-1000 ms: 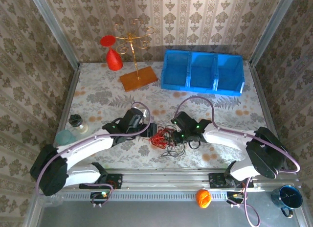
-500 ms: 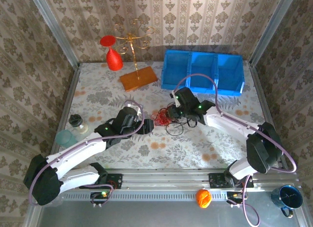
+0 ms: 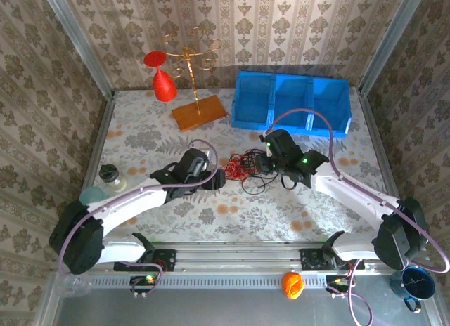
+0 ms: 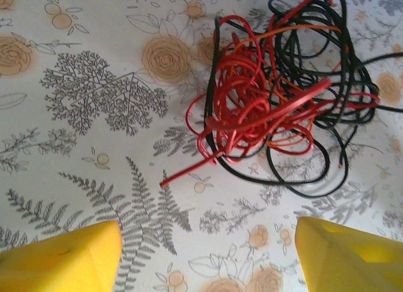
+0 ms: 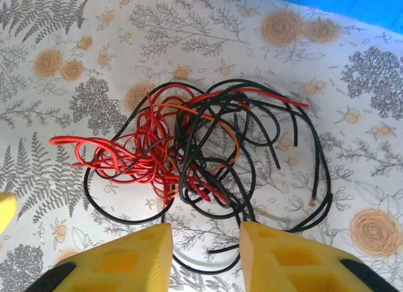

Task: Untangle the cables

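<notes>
On the flowered table (image 3: 140, 140), a blue bin (image 3: 292, 101) stands at the far side. Nearer me than the bin and off its left end, my left gripper (image 4: 208, 254) stands wide open, with nothing between its fingers. In front of the bin's left compartment, my right gripper (image 5: 206, 241) is partly open and grips nothing. Just nearer than the bin's left corner, the cables (image 3: 246, 168) lie in one red, black and orange tangle.

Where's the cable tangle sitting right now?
In the top view the cables lie mid-table between the left gripper and the right gripper, on the near side of the blue bins.
</notes>
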### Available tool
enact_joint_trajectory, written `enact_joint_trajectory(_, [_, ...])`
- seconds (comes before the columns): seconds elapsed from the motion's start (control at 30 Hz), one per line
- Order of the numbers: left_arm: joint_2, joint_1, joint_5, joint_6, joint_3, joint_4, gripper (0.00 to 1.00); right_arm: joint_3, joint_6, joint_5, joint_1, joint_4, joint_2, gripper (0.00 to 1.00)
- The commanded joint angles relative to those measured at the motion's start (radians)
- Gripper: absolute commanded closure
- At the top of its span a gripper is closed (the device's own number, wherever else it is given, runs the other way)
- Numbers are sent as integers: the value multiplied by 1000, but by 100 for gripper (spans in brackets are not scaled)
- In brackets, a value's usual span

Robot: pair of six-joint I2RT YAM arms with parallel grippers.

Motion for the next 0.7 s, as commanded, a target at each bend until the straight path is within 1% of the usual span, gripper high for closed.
enact_joint_trajectory(0.0, [61,25,-15,18,38,58,26,36,54,-6,56,-26,34,67])
enact_joint_trajectory(0.03, [84,39,-3,11,36,88,26,42,55,-13,62,-14,49,67])
enact_joint_trajectory(0.1, [126,56,26,-15,31,138,30,52,50,-4,61,8,76,63])
enact_joint_trajectory(0.2, [167,56,67,-17,13,221,36,107,21,15,54,1,171,60])
enact_joint_trajectory(0.33, [184,55,54,-6,-28,303,38,193,7,85,40,-34,300,60])
enact_joint_trajectory(0.4, [189,56,36,-5,-45,319,38,221,11,86,23,-32,363,63])
enact_joint_trajectory(0.53, [209,55,36,10,-57,316,42,246,6,81,15,5,435,68])
enact_joint_trajectory(0.6, [221,53,36,20,-71,333,48,262,4,80,15,8,461,77])
enact_joint_trajectory(0.67, [231,51,36,23,-81,348,52,268,4,80,15,8,469,82])
